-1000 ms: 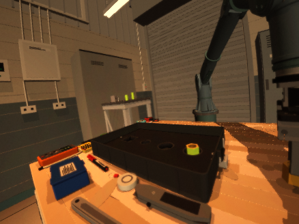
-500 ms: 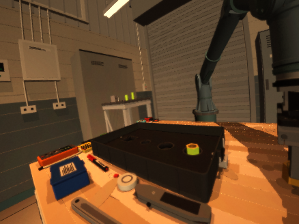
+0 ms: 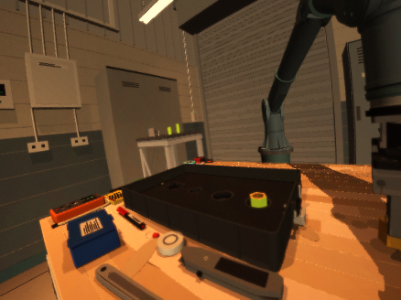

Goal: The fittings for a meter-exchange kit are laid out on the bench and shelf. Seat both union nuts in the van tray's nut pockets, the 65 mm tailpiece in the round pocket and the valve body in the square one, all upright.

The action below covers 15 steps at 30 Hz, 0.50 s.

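My gripper (image 3: 389,228) stands at the right edge of the bench, low over the boards beside the tray. Its fingertips are mostly cut off by the picture's edge, so I cannot tell whether it is open or closed. A yellowish thing (image 3: 388,234) shows at its lower end; I cannot tell what it is. The black van tray (image 3: 215,206) lies in the middle of the bench. A yellow-green union nut (image 3: 258,199) sits upright in its right pocket. Three other pockets (image 3: 222,195) look empty. Two more yellow-green fittings (image 3: 173,129) stand on the white shelf table behind.
A blue box (image 3: 93,235) sits at the bench's left front. An orange tool (image 3: 77,208), a red marker (image 3: 131,217), a tape roll (image 3: 170,243) and grey flat tools (image 3: 231,270) lie near it. The arm's base (image 3: 275,137) stands behind the tray.
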Available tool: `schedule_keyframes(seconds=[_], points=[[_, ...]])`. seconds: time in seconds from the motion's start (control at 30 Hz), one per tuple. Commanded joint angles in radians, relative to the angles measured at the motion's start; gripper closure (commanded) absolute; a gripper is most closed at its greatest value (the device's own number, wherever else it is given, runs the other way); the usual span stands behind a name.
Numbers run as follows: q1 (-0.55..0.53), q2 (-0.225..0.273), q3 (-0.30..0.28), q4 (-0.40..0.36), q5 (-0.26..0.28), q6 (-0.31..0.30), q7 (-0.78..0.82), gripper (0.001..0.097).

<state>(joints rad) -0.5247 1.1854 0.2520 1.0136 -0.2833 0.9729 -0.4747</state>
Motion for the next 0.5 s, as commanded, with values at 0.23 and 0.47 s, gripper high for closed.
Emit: schedule_keyframes(seconds=[0.23, 0.47], points=[[0.000, -0.001, 0.000, -0.001, 0.000, 0.000, 0.000, 0.0791], [0.000, -0.001, 0.000, -0.001, 0.000, 0.000, 0.000, 0.0931]])
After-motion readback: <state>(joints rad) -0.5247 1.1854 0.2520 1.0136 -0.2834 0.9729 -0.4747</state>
